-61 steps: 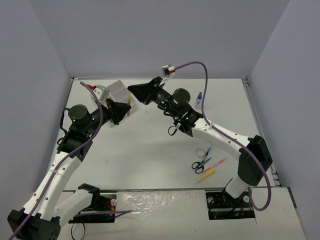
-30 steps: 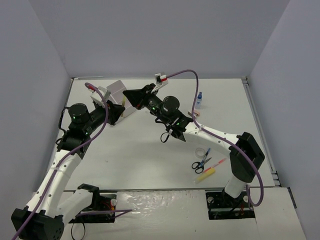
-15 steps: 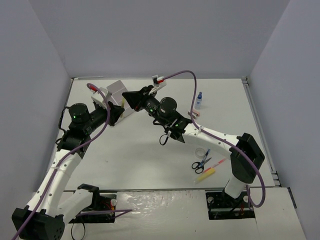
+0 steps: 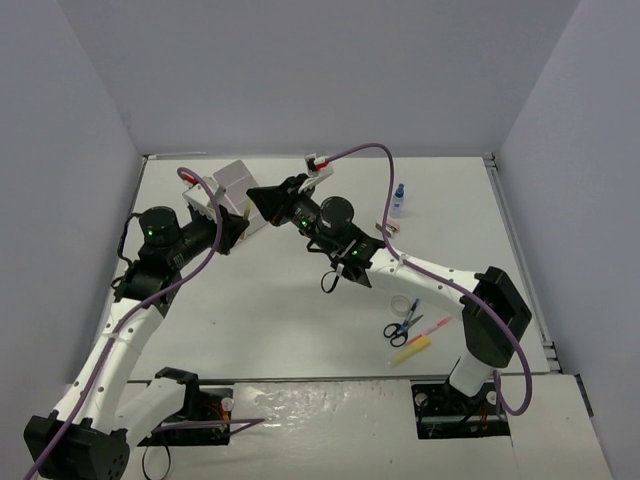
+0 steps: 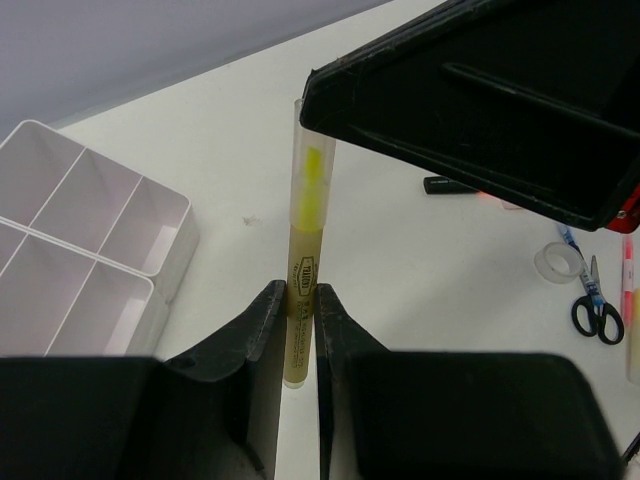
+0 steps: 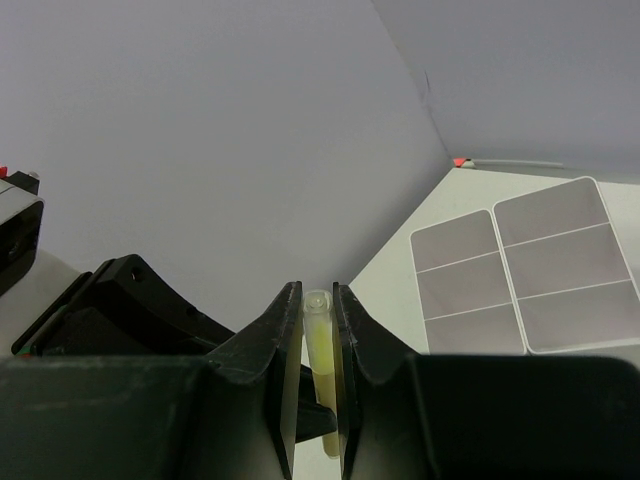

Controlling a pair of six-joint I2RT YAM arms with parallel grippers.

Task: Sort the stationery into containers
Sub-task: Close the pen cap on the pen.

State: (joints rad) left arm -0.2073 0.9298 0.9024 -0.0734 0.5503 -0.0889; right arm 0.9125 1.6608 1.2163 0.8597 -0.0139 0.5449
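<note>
Apparently pinched highlighter [image 5: 303, 235] at opposite ends with left gripper [image 5: 300, 297] and right gripper [image 6: 316, 300], jaws narrow, for handover near tray [image 5: 172, 252] at table's [image 4: 290, 330] far-left corner.

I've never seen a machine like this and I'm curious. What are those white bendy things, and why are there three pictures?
The white bendy things are two robot arms, a left arm and a right arm, bolted to a table. Each ends in a gripper with two black fingers, like a pincher. One picture looks down from above. The other two come from little cameras on the wrists, so you see the fingers up close. The left gripper and the right gripper both pinch one yellow highlighter, one at each end, up in the air beside the white tray. On the table are scissors, a tape roll and a small bottle.
</note>
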